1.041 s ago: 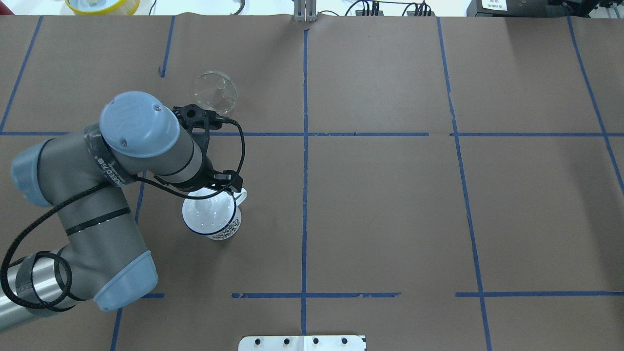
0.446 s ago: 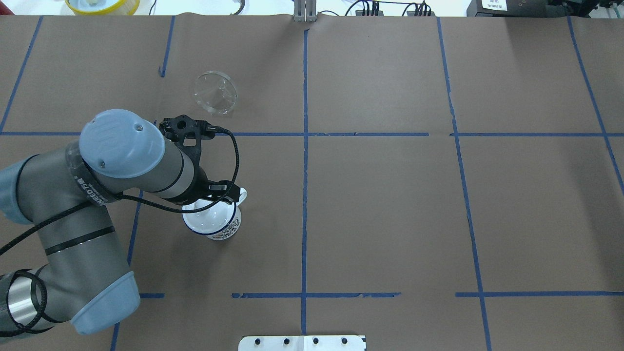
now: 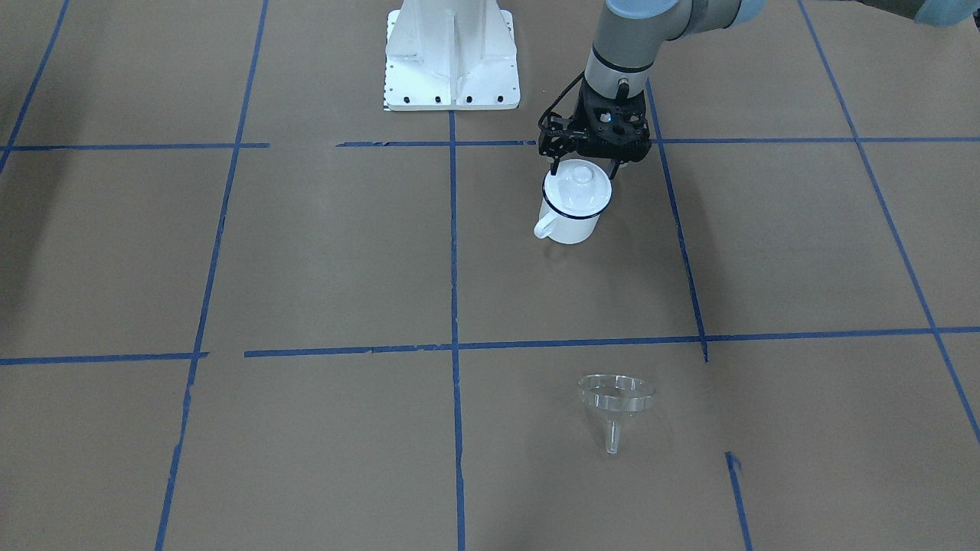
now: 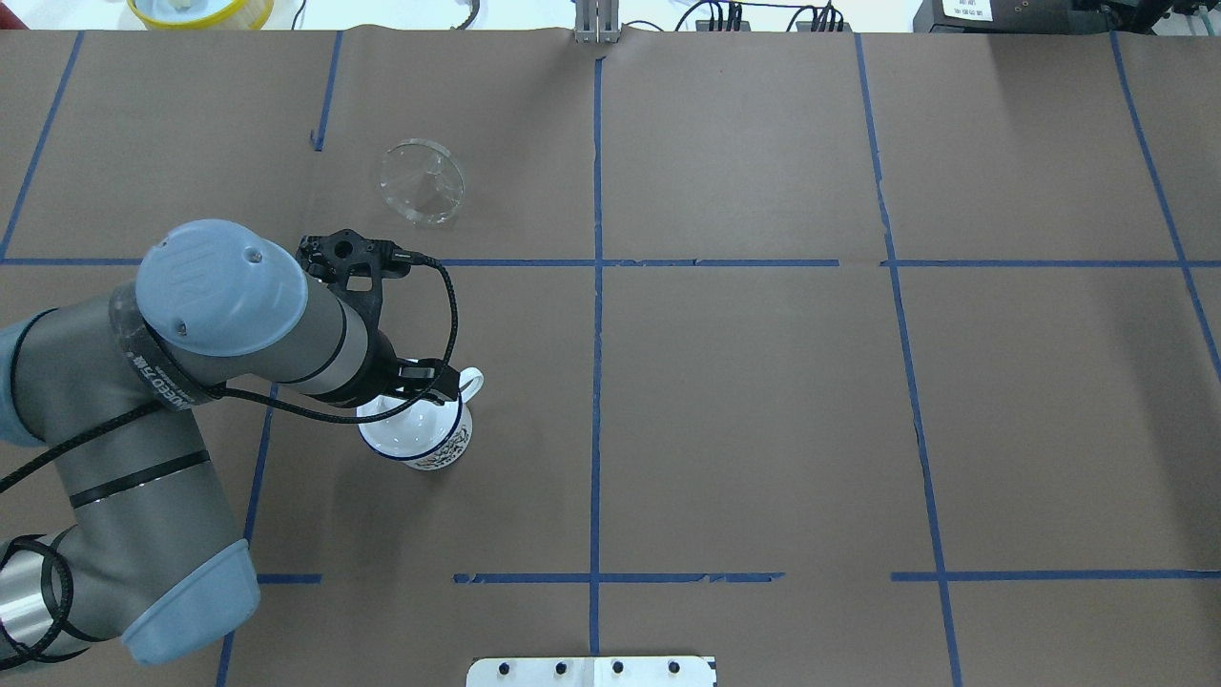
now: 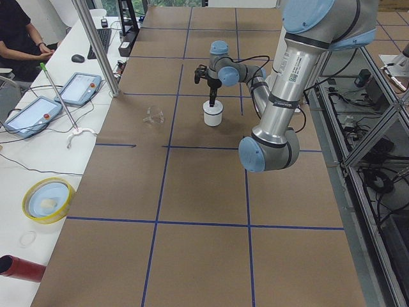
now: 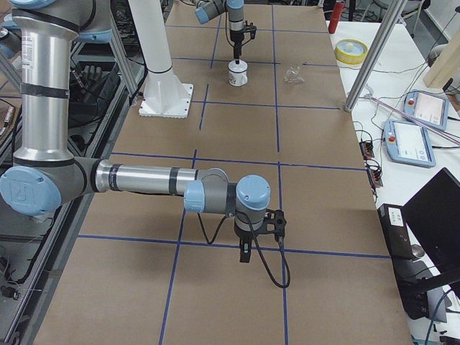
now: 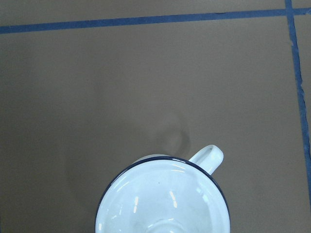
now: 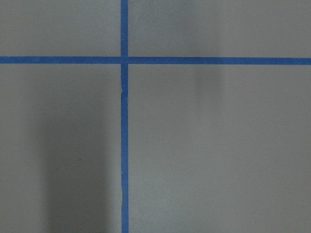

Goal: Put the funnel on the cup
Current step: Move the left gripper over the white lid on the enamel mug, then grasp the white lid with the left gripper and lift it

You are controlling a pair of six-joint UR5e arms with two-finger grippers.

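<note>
The cup (image 3: 570, 226) is a white mug with a dark blue rim, and it stands on the brown paper. A round white knobbed lid (image 3: 578, 187) lies on it. It also shows in the overhead view (image 4: 441, 450) and at the bottom of the left wrist view (image 7: 160, 199). My left gripper (image 3: 583, 166) hangs just above the lid with its fingers apart, holding nothing. The clear funnel (image 3: 615, 398) lies alone on the table beyond the cup (image 4: 422, 181). My right gripper (image 6: 244, 257) hovers over bare paper far from both. I cannot tell whether it is open or shut.
The white robot base plate (image 3: 452, 61) stands behind the cup. A yellow bowl (image 4: 200, 10) sits past the table's far edge. A side bench with tablets (image 5: 29, 115) and a metal pole (image 5: 96, 45) runs along the far side.
My left arm's elbow and wrist joints have swung left and toward the robot. The gripper end has stayed over the cup. The funnel and the cup have not moved.
</note>
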